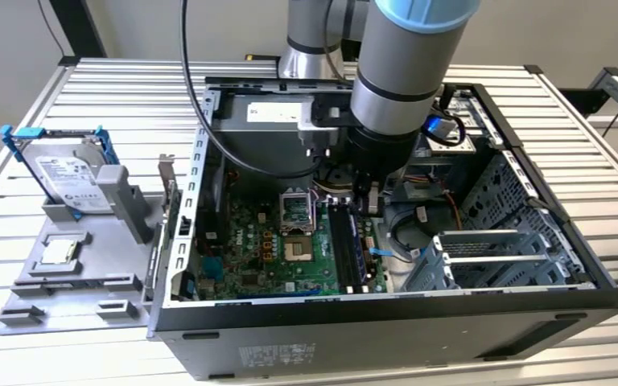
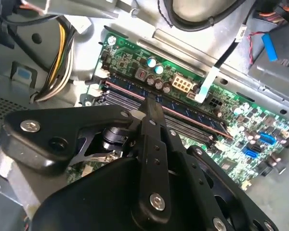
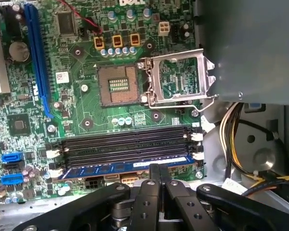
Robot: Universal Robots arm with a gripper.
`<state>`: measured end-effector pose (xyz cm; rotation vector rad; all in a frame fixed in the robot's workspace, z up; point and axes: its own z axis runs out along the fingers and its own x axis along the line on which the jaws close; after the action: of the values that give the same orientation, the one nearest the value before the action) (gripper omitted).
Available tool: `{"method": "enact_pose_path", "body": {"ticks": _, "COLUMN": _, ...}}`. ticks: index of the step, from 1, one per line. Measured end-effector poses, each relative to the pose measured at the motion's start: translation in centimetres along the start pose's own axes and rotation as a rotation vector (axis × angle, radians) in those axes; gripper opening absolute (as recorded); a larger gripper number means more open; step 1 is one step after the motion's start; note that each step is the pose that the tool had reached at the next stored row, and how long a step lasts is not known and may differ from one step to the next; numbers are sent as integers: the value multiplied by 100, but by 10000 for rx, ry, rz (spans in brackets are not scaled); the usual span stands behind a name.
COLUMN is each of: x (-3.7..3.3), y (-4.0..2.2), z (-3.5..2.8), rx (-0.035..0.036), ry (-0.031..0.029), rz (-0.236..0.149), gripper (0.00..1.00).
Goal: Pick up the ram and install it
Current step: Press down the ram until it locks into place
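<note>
Grey slatted table [image 1: 566,88]: bears the open computer case and, at the exterior view's left, a grey parts tray.
Computer case [image 1: 395,338]: lies on its side, lid off, green motherboard [image 1: 287,265] exposed.
Arm [image 1: 405,72]: reaches down into the case, over the memory slots.
Parts tray [image 1: 73,297]: holds the hard drive in its blue bracket [image 1: 67,173] and a small square processor chip [image 1: 60,251]; well apart from the arm.
Processor socket [image 3: 118,84]: bare, its metal latch frame swung open.
Gripper [image 3: 159,168]: fingers pressed together, gripping nothing, tips right at the top edge of the ram.
Ram [image 3: 120,168]: blue stick standing in the slot nearest the gripper, between white end clips; other three slots bare.
Progress: pick-up done, stick placed in slot; full seating and clip closure hard to judge.
</note>
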<state>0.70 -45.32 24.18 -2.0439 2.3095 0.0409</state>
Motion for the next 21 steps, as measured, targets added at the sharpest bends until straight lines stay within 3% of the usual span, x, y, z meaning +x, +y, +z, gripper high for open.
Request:
{"method": "enact_pose_path", "body": {"ticks": 6, "x": 20, "y": -3, "z": 8, "rx": -34, "ry": 6, "rz": 5, "gripper": 0}}
{"method": "enact_pose_path", "body": {"ticks": 14, "x": 349, "y": -43, "z": 27, "rx": -78, "ry": 11, "rz": 7, "gripper": 0}}
{"method": "enact_pose_path", "body": {"ticks": 19, "x": 356, "y": -46, "z": 49, "rx": -117, "ry": 16, "rz": 10, "gripper": 0}}
{"method": "enact_pose_path", "body": {"ticks": 21, "x": 328, "y": -42, "z": 72, "rx": -117, "ry": 17, "rz": 11, "gripper": 0}}
